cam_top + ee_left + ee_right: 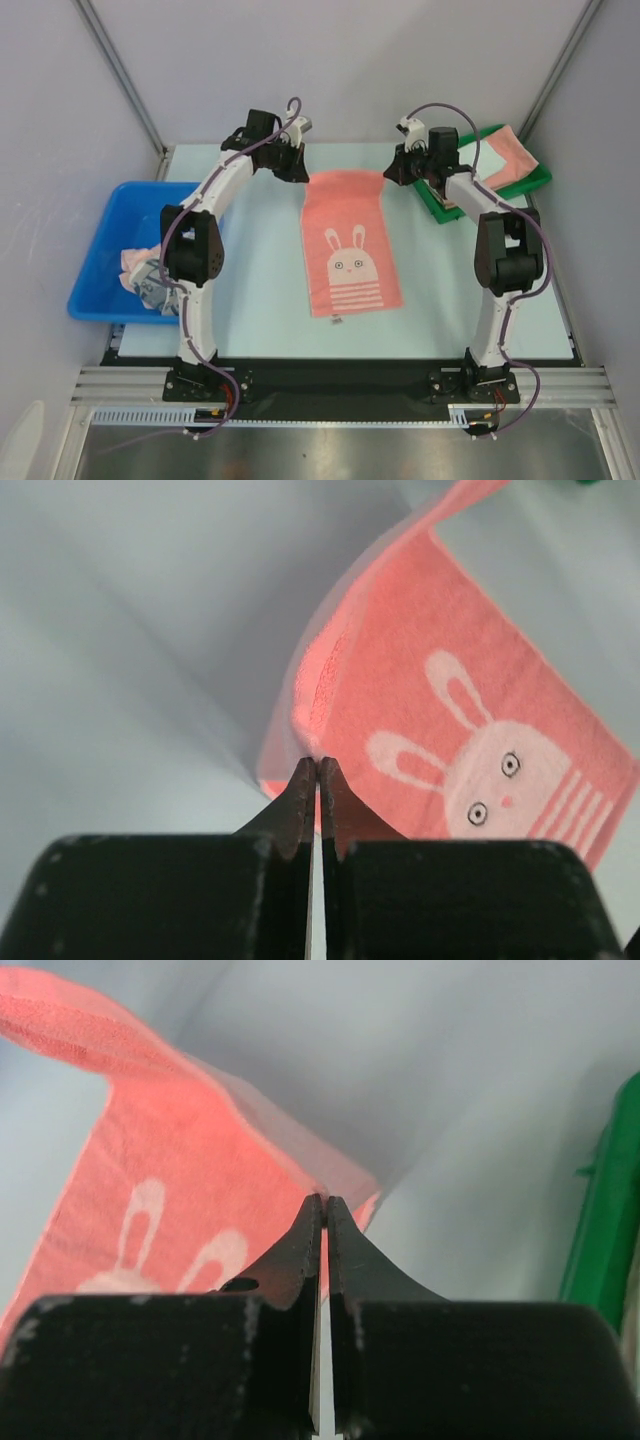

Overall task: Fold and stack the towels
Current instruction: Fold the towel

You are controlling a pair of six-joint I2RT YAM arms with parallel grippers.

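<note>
Pinching the upper corners of the bunny towel [345, 250], which is lying mid-frame on the desk [260, 285], the left gripper [297, 168] and right gripper [393, 172] are clamping shut. The soft, light cloth is likely sagging unless held by its corners.

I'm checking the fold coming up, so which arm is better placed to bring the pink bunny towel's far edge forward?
Neither alone; probably both together. The left gripper is shut on the far left corner of the salmon-pink bunny-print cloth towel, the right gripper on its far right corner.
</note>
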